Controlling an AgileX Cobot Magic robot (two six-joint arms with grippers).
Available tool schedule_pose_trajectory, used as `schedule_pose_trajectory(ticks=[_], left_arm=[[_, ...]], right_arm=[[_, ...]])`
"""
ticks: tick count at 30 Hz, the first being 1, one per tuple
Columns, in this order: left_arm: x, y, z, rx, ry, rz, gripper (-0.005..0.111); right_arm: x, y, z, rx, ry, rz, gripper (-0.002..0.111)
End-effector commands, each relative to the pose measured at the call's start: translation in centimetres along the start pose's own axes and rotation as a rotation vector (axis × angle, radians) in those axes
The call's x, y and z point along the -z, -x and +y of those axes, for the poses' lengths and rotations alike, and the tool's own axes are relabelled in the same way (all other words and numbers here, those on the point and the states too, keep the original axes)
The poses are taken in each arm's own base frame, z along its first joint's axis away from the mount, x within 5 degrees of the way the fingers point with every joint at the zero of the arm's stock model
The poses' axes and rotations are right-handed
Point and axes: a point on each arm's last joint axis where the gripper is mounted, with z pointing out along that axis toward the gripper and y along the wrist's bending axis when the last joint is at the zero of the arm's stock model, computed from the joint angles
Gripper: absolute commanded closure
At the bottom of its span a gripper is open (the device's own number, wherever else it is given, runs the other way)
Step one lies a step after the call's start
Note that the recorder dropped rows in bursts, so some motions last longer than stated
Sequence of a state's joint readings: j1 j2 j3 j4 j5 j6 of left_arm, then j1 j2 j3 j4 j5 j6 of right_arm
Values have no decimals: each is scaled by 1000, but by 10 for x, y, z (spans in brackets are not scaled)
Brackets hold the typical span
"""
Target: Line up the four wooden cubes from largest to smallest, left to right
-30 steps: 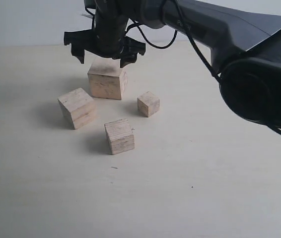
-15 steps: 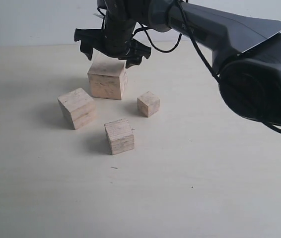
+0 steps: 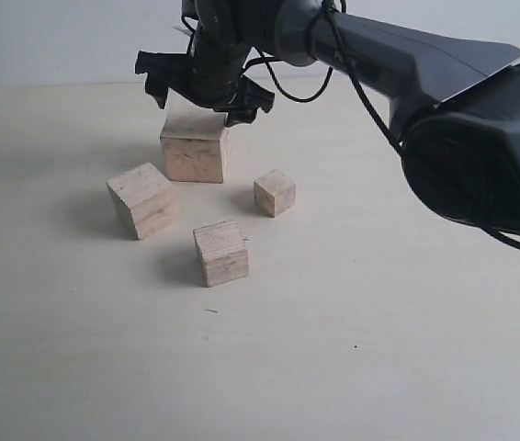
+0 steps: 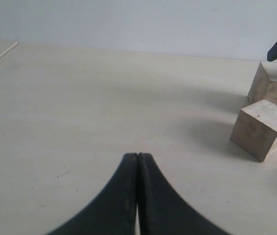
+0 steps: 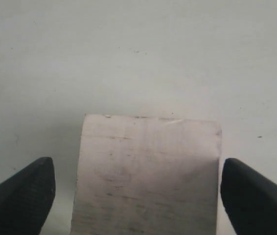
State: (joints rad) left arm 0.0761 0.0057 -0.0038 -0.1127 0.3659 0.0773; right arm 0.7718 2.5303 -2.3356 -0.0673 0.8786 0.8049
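Note:
Four pale wooden cubes sit on the table. The largest cube (image 3: 194, 147) is farthest back, the second-largest (image 3: 142, 199) is to its front left, the third (image 3: 220, 253) is nearest, and the smallest (image 3: 275, 192) is on the right. My right gripper (image 3: 200, 103) hangs open just above the largest cube (image 5: 146, 171), one finger on each side and the right one touching it. In its wrist view the right gripper (image 5: 136, 169) straddles the block's top. My left gripper (image 4: 138, 155) is shut on nothing, high over bare table, with the second-largest cube (image 4: 262, 128) and the largest cube (image 4: 275, 85) ahead of it.
The right arm (image 3: 425, 64) stretches over the table's back right and its dark base (image 3: 490, 147) fills the right side. A pale wall (image 3: 58, 37) lies behind the table. The left arm is out of the exterior view.
The right gripper has turned and shifted a little above the largest cube, still open. That cube now sits slightly turned and a touch further left. The other three cubes have not moved.

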Motion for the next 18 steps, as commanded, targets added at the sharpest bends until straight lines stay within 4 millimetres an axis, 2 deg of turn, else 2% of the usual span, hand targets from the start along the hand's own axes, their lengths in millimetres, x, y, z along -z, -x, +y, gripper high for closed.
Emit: schedule_pose_trajectory(ticks=[1, 13, 18], left_arm=[[0, 0, 0, 1, -5, -12, 107], [0, 0, 0, 1, -5, -12, 107], [0, 0, 0, 1, -5, -12, 107]], right_arm=[[-6, 2, -3, -8, 2, -8, 23], [-18, -5, -4, -37, 26, 24, 23], [-29, -12, -6, -36, 26, 55, 23]])
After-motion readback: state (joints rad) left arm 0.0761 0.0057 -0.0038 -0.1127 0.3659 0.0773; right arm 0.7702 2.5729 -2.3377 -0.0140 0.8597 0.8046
